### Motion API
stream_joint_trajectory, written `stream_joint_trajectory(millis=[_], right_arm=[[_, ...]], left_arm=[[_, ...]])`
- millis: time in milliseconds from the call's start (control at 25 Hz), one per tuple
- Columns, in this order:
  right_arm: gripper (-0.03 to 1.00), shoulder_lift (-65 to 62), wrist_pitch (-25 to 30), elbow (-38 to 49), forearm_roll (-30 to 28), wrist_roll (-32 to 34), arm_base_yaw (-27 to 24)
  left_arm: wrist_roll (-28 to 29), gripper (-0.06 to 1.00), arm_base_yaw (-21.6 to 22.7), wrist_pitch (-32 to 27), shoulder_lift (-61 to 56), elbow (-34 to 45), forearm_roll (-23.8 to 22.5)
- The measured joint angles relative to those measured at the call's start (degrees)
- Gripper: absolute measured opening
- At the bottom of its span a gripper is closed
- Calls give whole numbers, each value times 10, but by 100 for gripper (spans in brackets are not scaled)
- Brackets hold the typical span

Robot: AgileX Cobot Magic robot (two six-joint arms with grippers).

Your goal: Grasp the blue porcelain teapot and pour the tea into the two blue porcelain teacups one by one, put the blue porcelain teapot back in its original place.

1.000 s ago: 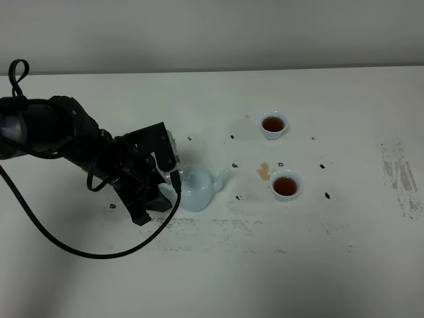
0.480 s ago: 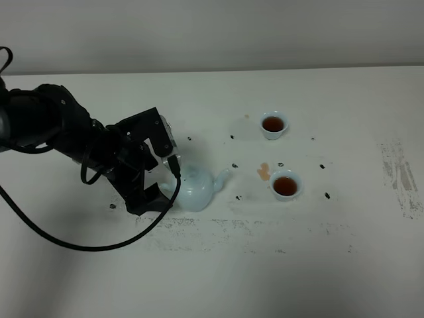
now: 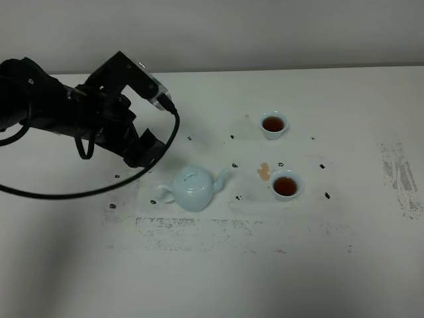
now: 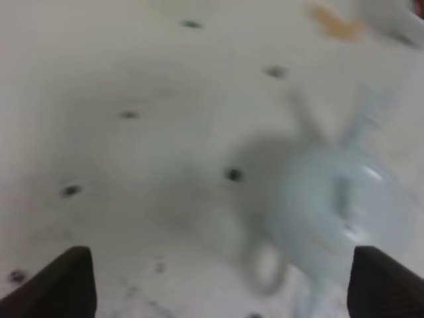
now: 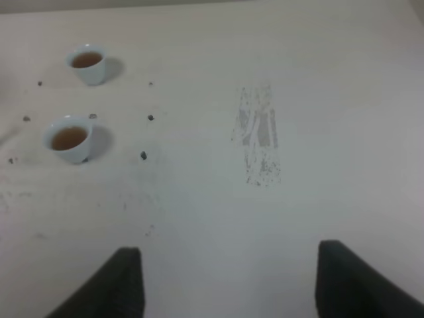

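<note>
The blue porcelain teapot (image 3: 193, 189) stands upright on the white table, its spout pointing right toward the cups. It shows blurred in the left wrist view (image 4: 338, 212). My left gripper (image 3: 144, 147) hangs up and to the left of it, clear of the handle. Its jaws are open with nothing between them (image 4: 225, 291). The two blue porcelain teacups, the far teacup (image 3: 273, 124) (image 5: 86, 63) and the near teacup (image 3: 285, 186) (image 5: 69, 140), both hold brown tea. My right gripper (image 5: 232, 291) is open over bare table, outside the high view.
A small brown tea stain (image 3: 264, 171) lies between the cups. Dark specks dot the table around the teapot and cups. A scuffed grey patch (image 3: 401, 175) (image 5: 258, 142) marks the right side. The left arm's black cable (image 3: 79, 195) loops over the table's left part.
My left gripper opened off the teapot's handle, then rose and drew back to the upper left. The teapot stayed where it stood.
</note>
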State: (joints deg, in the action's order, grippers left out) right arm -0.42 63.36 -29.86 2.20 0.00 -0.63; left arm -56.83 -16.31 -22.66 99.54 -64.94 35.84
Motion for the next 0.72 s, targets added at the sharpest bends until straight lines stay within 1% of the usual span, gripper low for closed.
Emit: stream_joint_trajectory(millis=[160, 240, 440, 640, 720], right_arm=[[53, 0, 0, 0, 0, 0, 0], [53, 0, 0, 0, 0, 0, 0], [53, 0, 0, 0, 0, 0, 0], [53, 0, 0, 0, 0, 0, 0], [53, 0, 0, 0, 0, 0, 0]], left_arm=[[104, 73, 12, 55, -1, 0, -11], [143, 73, 19, 69, -1, 0, -32], [238, 73, 38, 72, -1, 0, -93], [320, 73, 71, 70, -1, 0, -143], [365, 73, 82, 70, -1, -1, -174]])
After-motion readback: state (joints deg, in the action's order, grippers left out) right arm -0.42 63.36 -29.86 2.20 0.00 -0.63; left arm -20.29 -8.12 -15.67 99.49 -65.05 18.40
